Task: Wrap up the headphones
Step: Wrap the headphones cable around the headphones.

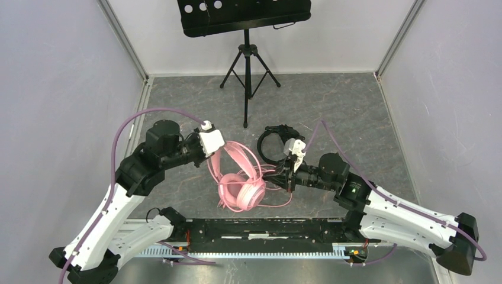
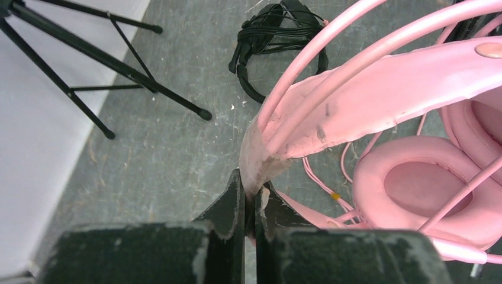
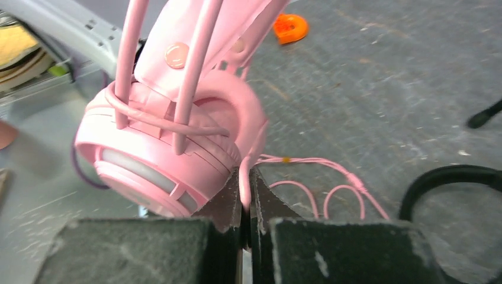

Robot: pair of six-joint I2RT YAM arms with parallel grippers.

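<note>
The pink headphones (image 1: 240,180) are held up at the table's middle, cups low, near the front. My left gripper (image 1: 214,157) is shut on the worn end of their padded headband (image 2: 355,100), seen pinched between the fingertips in the left wrist view (image 2: 251,190). My right gripper (image 1: 274,177) is shut on the pink cable (image 3: 319,161) right beside an ear cup (image 3: 160,148); the cable loops loosely on the floor (image 1: 278,204). The black headphones (image 1: 277,142) lie behind, their thin cable bundled on them (image 2: 278,35), untouched.
A black tripod music stand (image 1: 247,65) stands at the back centre, its legs visible in the left wrist view (image 2: 118,65). A small orange piece (image 3: 290,26) lies on the grey floor. White walls close in both sides. The black base rail (image 1: 266,228) runs along the front.
</note>
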